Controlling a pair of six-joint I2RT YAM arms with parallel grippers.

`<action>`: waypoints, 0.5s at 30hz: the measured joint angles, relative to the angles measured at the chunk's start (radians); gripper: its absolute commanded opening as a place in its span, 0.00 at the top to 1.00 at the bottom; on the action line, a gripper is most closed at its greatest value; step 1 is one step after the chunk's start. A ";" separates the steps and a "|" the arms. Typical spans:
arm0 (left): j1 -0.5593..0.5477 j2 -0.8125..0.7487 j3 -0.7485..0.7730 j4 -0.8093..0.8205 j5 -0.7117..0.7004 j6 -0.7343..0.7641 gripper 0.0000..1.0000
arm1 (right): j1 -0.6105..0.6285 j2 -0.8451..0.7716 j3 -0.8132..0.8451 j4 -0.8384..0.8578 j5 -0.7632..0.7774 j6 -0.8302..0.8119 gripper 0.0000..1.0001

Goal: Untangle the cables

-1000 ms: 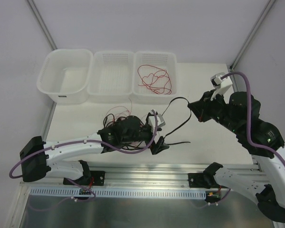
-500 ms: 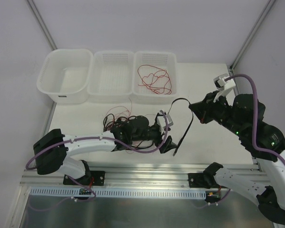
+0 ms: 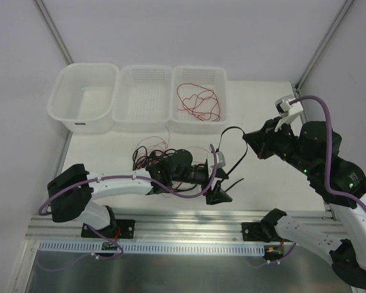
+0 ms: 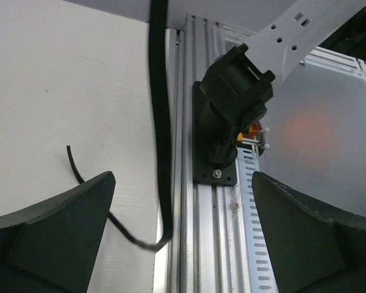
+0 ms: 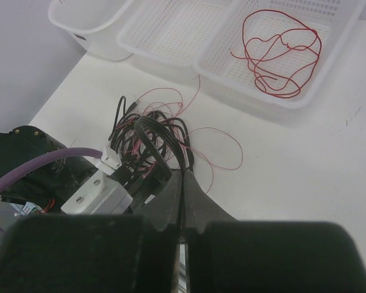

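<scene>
A tangle of black cables with fine red wires (image 3: 151,156) lies on the white table, under my left arm; it also shows in the right wrist view (image 5: 151,135). My right gripper (image 3: 249,140) is shut on a black cable (image 5: 189,155) that arcs up out of the tangle. My left gripper (image 3: 218,195) is open near the table's front edge. A black cable (image 4: 160,122) runs down between its fingers (image 4: 67,220) without touching them, and bends left at the edge. A separate red wire (image 3: 199,102) lies coiled in the right basket.
Three white containers stand at the back: a tub (image 3: 84,113), a middle basket (image 3: 143,122) and the right basket (image 3: 223,91). An aluminium rail (image 3: 189,223) runs along the front edge, with the right arm's base mount (image 4: 232,110) on it.
My left arm has reached further right and toward the front edge. The hanging black cable has swung with it, its loose end now lying to the right. My right gripper has risen slightly, still holding.
</scene>
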 measured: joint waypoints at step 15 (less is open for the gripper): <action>0.000 0.002 0.000 0.019 0.039 -0.028 0.59 | 0.000 0.000 0.000 0.002 -0.001 0.000 0.99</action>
